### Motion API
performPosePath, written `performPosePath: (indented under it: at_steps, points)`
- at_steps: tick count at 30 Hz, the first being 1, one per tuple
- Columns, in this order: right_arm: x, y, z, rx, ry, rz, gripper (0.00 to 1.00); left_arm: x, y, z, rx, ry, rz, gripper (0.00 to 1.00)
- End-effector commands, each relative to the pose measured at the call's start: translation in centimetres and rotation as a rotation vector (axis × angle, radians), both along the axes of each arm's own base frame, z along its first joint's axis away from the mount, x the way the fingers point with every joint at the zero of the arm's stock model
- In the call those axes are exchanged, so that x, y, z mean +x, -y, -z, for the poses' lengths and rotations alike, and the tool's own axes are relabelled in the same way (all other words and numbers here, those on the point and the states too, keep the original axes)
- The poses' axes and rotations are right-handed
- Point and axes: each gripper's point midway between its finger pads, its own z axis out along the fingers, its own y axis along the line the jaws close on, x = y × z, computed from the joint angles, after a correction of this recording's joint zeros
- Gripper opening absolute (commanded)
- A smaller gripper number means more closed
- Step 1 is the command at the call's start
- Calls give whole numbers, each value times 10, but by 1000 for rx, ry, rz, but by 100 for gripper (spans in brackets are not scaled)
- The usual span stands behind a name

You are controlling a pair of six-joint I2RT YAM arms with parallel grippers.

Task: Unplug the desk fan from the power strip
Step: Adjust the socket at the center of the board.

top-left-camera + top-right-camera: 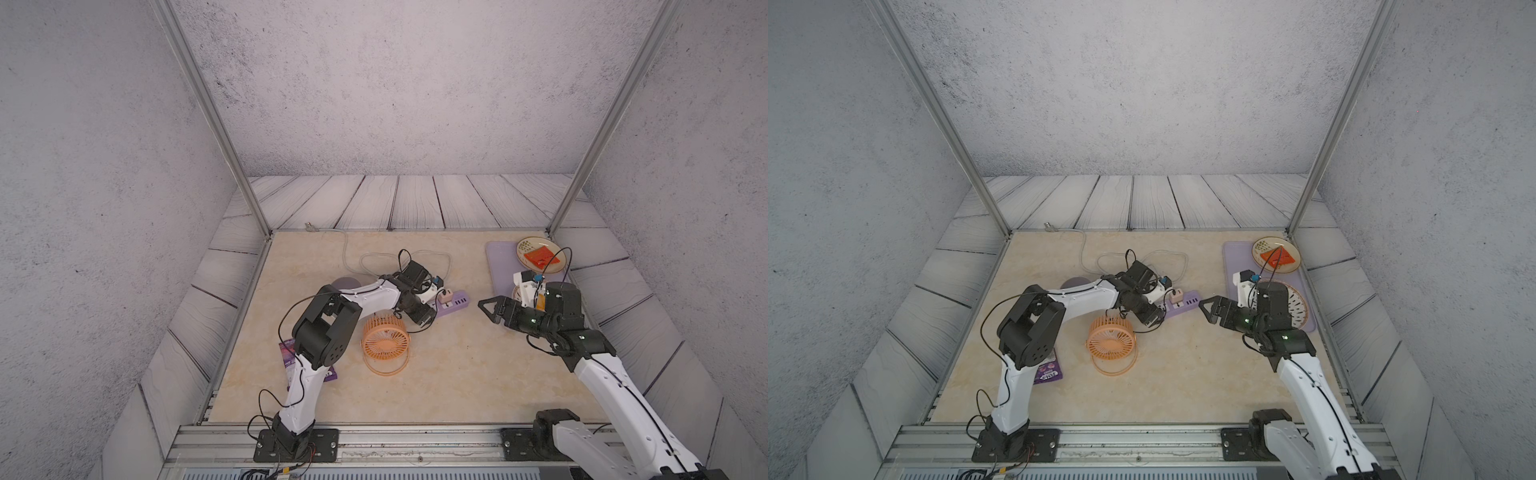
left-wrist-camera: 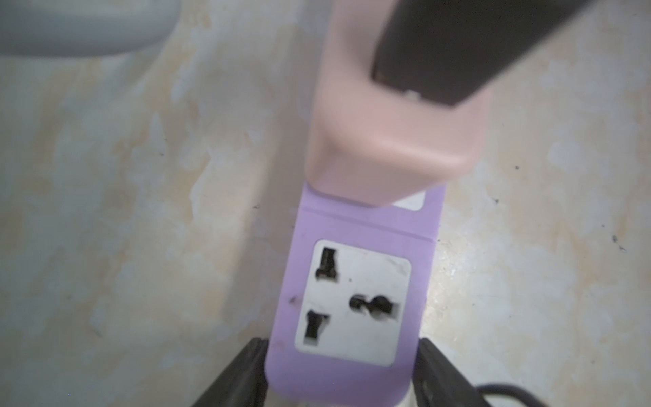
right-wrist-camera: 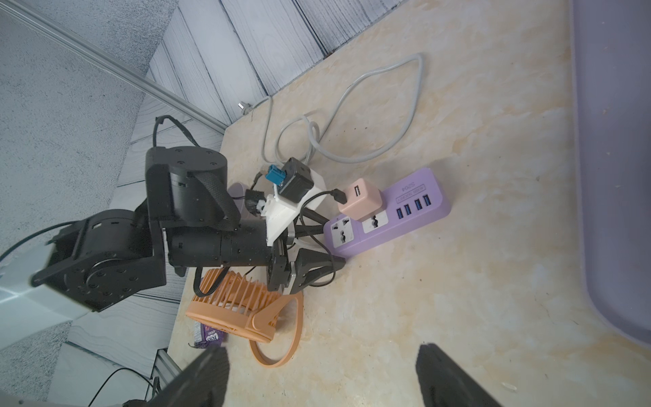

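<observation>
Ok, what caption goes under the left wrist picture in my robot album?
Jaws of the left gripper straddle one end of the power strip, with the pink plug plugged in.

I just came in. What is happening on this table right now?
The robot is working on unplugging the fan. The left gripper straddles one end of the power strip; whether it clamps it is unclear. The pink plug is still in the strip. The right gripper hangs open near the strip's other end, touching nothing.
</observation>
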Motion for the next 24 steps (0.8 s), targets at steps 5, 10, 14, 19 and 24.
performPosePath:
  at_steps: [5,10,14,19,24]
  points:
    - [-3,-2,1,9,1,-6,89,-3,6,-20,-87,42,59,62]
    - [-4,-2,0,11,3,-9,89,-2,7,-14,-101,54,60,64]
    - [-3,-3,0,13,2,-11,89,0,8,-15,-130,85,50,68]
    - [-2,-4,0,23,-2,-15,89,2,10,-15,-152,104,43,66]
    - [-2,-4,0,21,-1,-15,88,3,9,-11,-151,114,40,62]
